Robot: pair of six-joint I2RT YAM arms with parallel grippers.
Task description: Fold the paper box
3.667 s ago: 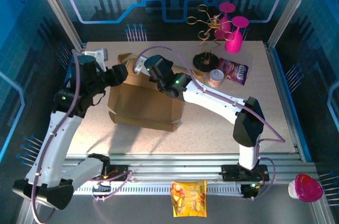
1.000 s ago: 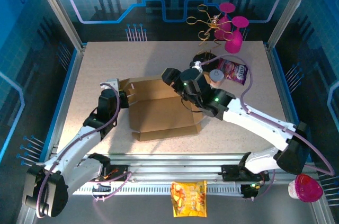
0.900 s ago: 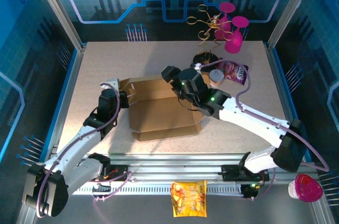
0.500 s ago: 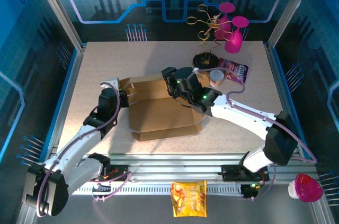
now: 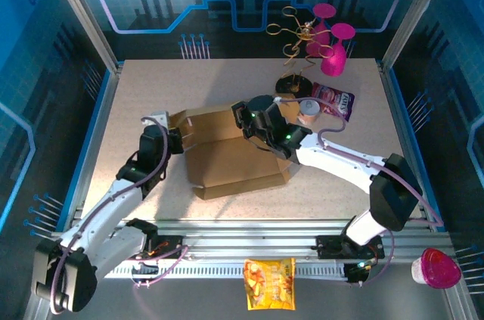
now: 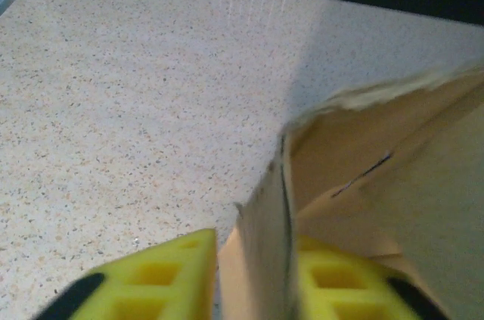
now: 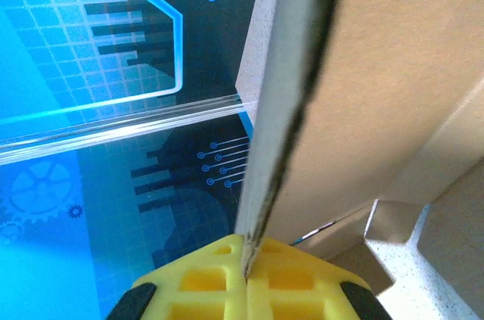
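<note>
Two walls of the paper box (image 5: 234, 165) stand raised on the counter (image 5: 151, 93) — right gripper (image 7: 246, 256) pinches the back wall, left gripper (image 6: 253, 259) straddles the side flap, grip unclear. Best to steady the wall and fold the flap inward.

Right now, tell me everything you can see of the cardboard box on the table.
The paper box is plain brown corrugated cardboard, unprinted and only partly folded. Its flat base lies on the speckled table, near the middle, while the far wall and the left side flap stand up from it. The right gripper has its jaws shut on the edge of the far wall near its middle. The left gripper straddles the left flap, but whether it squeezes the flap is unclear.
</note>
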